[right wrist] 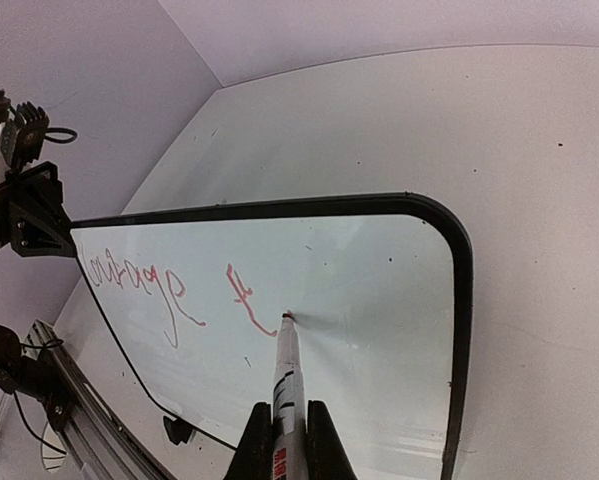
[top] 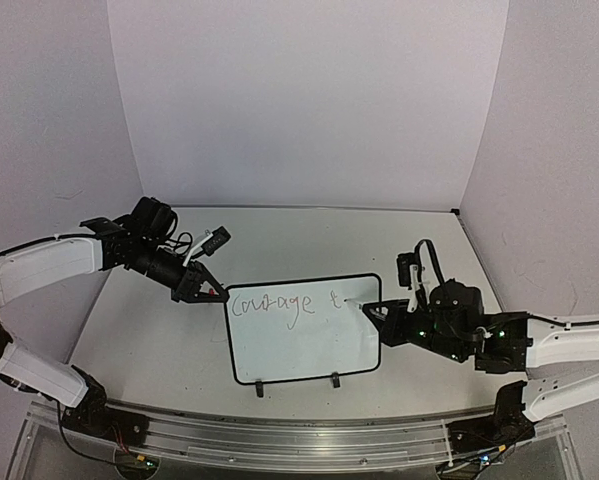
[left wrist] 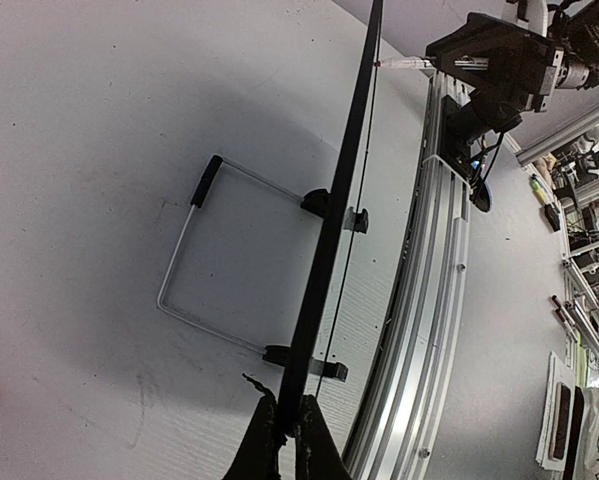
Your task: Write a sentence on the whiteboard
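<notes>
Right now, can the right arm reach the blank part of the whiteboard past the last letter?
Probably yes. The right tool holds a marker whose tip appears to touch the whiteboard just past the "t", and the area beyond is bare.

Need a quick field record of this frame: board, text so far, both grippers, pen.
board: small glossy white whiteboard with black rounded border, propped on a wire stand on the white table
text: red cursive lettering, reads "Courage t", one line
left gripper: clamped on the whiteboard's edge near its upper left corner
right gripper: shut on a white marker
marker tip: at the board surface, just right of the "t"
status: sentence unfinished
</notes>
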Available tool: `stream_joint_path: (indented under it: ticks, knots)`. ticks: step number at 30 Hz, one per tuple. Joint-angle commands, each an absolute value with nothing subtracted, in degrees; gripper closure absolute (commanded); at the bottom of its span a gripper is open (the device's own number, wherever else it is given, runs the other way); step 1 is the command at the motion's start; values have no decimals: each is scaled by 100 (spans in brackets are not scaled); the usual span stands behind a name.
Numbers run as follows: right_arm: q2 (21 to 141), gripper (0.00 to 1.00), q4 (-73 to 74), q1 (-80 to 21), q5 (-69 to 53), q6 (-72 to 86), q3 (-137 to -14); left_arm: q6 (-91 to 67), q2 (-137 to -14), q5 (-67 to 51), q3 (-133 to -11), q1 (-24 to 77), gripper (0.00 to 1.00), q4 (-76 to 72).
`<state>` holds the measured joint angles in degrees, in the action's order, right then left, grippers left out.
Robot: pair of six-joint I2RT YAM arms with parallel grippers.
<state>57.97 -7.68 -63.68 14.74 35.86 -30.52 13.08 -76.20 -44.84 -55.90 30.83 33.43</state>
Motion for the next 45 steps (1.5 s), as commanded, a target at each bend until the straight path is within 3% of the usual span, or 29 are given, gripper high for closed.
stream_joint_path:
  ticks: [1,45]
  knots:
    - [5838,100,-1025,-6353,1749,3456,-3292,1417,-7754,-4131,-5649,3179,100,3402]
    - [5842,100,-393,-6346,1413,3869,-3147,1416,-7740,-4175,-5660,3182,100,3402]
